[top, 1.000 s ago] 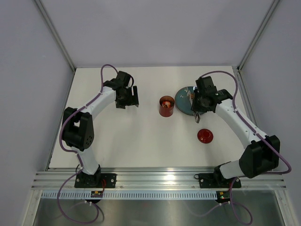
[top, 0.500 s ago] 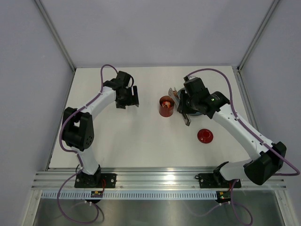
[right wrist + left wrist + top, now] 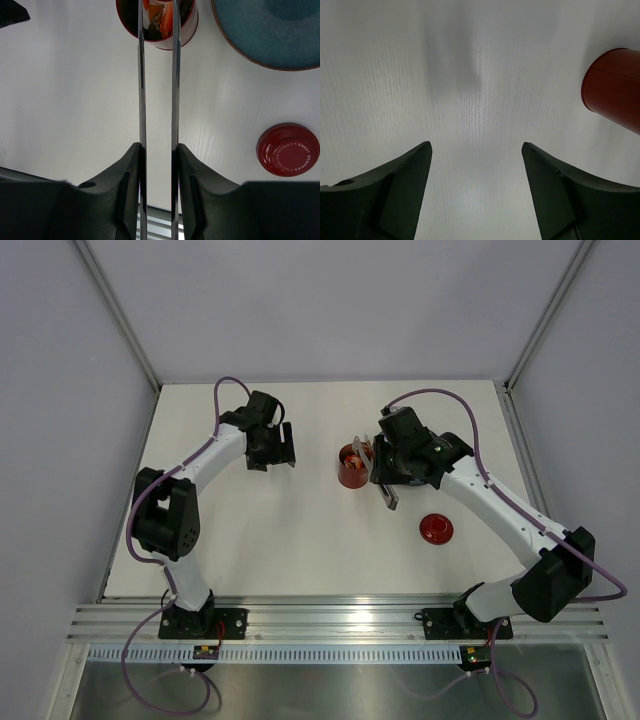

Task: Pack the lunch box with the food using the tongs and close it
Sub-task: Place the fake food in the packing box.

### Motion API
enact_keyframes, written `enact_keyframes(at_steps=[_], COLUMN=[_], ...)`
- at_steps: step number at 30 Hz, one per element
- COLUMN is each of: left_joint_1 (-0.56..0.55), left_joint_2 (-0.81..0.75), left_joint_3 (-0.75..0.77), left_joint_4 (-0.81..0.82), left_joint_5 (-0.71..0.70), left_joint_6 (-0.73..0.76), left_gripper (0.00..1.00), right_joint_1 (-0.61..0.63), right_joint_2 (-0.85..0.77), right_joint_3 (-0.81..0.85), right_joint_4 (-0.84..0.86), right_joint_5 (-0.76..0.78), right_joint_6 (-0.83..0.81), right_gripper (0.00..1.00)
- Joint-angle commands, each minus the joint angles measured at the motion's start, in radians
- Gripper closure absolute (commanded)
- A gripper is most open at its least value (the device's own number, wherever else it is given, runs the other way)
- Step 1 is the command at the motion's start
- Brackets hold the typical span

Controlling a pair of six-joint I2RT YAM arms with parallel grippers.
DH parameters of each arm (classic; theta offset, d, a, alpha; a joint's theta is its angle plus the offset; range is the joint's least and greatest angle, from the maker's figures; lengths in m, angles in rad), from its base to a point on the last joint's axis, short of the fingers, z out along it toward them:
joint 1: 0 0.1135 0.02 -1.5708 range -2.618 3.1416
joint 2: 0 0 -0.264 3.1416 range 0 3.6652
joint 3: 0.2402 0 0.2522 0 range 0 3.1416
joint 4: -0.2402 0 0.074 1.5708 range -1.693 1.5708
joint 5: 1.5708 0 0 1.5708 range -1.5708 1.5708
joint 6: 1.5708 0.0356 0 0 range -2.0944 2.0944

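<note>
Setting: white counter (image 3: 300, 540), grey walls, alu. frame posts at the rear corners.

1. Lunch box (image 3: 352, 466): red can, upright, lid off, red inside. Stands mid-counter.
2. Lid (image 3: 436, 529): red, round, flat on counter. To the right of the lunch box and nearer the arm bases, apart from it. White lettering round its rim in r. wrist view.
3. Tongs (image 3: 141, 100): silver, two slim arms running near-parallel, tips over the lunch box mouth.
4. Food (image 3: 156, 14): orange-red piece betw. the tong tips at the mouth. Gripped or lying inside: can't tell.
5. Plate (image 3: 280, 40): blue-grey, just beside the lunch box on its right in r. wrist view. Hidden under the right arm from above.
6. Right gripper (image 3: 158, 150): fingers clenched on both tong arms, one on each outer side.
7. Left gripper (image 3: 476, 150): fingers released, spread wide, over bare counter. Left of the lunch box, apart from it.
</note>
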Motion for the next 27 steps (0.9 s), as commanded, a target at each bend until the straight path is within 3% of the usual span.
enact_keyframes(at_steps=[1, 27], left_joint_1=[0.004, 0.006], left_joint_2=[-0.029, -0.029], left_joint_3=[0.002, 0.01], left_joint_4=[0.024, 0.021], left_joint_5=[0.008, 0.012], left_joint_6=[-0.002, -0.002], left_gripper=[0.23, 0.23], right_joint_1=[0.013, 0.02], right_joint_2=[-0.003, -0.001], right_joint_3=[0.018, 0.038], right_joint_4=[0.026, 0.017], right_joint_5=[-0.009, -0.005], right_joint_6=[0.012, 0.008], right_gripper=[0.62, 0.56])
